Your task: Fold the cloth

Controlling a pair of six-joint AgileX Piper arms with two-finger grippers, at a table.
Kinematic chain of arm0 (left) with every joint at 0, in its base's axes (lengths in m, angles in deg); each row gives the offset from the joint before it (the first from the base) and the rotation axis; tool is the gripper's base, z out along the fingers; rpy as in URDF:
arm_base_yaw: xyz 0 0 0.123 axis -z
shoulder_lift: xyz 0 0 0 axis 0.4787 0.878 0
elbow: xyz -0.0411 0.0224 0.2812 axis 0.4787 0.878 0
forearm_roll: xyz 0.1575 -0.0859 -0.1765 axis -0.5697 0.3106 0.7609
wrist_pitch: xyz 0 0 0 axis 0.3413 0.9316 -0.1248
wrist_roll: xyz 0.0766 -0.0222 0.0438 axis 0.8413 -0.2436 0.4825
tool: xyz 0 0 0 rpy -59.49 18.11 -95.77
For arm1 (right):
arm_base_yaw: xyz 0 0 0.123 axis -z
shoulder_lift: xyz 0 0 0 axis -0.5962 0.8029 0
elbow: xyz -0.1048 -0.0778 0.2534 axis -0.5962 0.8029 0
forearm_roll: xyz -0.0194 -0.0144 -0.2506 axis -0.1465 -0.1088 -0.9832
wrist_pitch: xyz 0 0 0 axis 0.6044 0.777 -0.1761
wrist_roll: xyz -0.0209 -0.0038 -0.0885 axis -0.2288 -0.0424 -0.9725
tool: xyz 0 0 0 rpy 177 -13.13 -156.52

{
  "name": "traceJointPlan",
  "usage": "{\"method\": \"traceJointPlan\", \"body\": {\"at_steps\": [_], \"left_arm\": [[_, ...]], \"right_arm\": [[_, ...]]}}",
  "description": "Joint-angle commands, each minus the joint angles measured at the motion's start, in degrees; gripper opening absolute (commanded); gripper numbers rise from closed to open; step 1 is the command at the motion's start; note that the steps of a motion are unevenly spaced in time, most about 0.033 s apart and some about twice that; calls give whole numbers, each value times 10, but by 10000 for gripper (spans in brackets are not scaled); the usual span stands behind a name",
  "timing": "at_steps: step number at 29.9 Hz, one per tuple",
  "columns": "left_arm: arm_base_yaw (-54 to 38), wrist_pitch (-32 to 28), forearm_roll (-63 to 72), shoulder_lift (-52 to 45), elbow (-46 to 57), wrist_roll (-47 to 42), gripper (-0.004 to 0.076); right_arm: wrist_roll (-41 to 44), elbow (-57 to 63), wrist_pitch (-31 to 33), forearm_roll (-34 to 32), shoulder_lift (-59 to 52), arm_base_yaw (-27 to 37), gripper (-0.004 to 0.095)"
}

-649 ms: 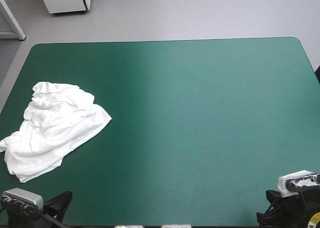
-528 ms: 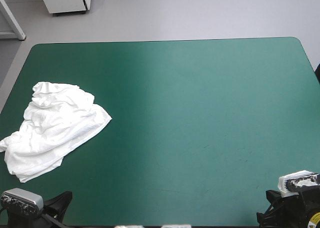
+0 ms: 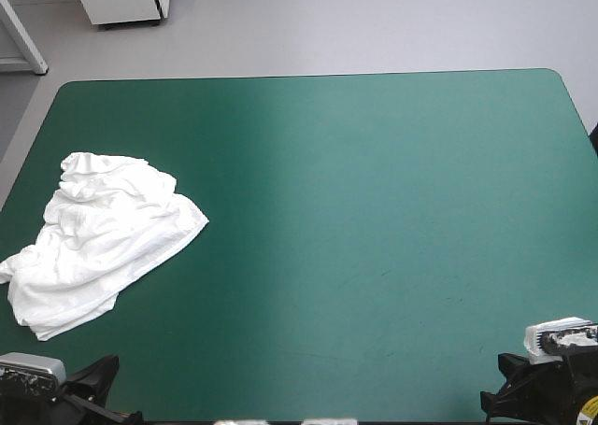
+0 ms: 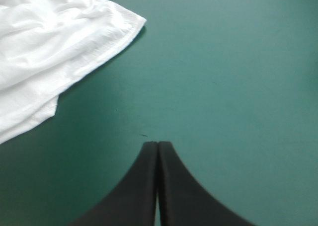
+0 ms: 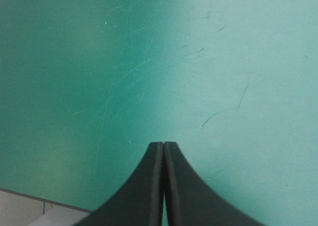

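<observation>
The white T-shirt (image 3: 98,238) lies in a crumpled heap on the teal-green cover near the table's left edge. In the left wrist view its hem (image 4: 59,42) spreads ahead of my left gripper (image 4: 157,144) and off to one side, with bare cover between them. That gripper is shut and holds nothing. My left arm (image 3: 65,397) sits at the table's near left corner. The right gripper (image 5: 163,144) is shut too, over bare scratched cover at the near right corner (image 3: 547,388), far from the T-shirt.
The teal-green cover (image 3: 374,219) stretches bare from the T-shirt to the right edge. In the right wrist view a strip of pale floor (image 5: 30,208) shows past the table's edge beside the gripper.
My left arm has shifted a little toward the left edge of the table. The T-shirt and the right arm have kept their places.
</observation>
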Motion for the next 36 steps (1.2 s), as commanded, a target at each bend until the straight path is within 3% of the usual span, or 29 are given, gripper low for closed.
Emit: {"method": "traceJointPlan", "body": {"at_steps": [1, 11, 13, 18, 21, 26, 36], "left_arm": [[-1, -17, -12, 26, -44, -20, -10], [-1, -29, -57, 229, -216, -20, 8], [-1, -38, -57, 281, -257, -17, 76], [-1, -20, -58, 425, -373, -4, 419], [-1, -14, -82, 502, -436, -23, 566], [-1, -7, -162, 606, -492, -58, 584], [-20, -4, -176, 787, -493, -99, 584]], "right_arm": [[17, -53, -35, -6, 17, 4, -17], [23, -313, 9, -118, 183, 4, -16], [23, -363, 24, -119, 227, 4, -17], [23, -442, 24, -114, 330, 4, -17], [15, -460, 21, -114, 371, 4, -17], [1, -463, 21, -114, 419, 4, -17], [-19, -463, 21, -117, 448, 4, -17]]}}
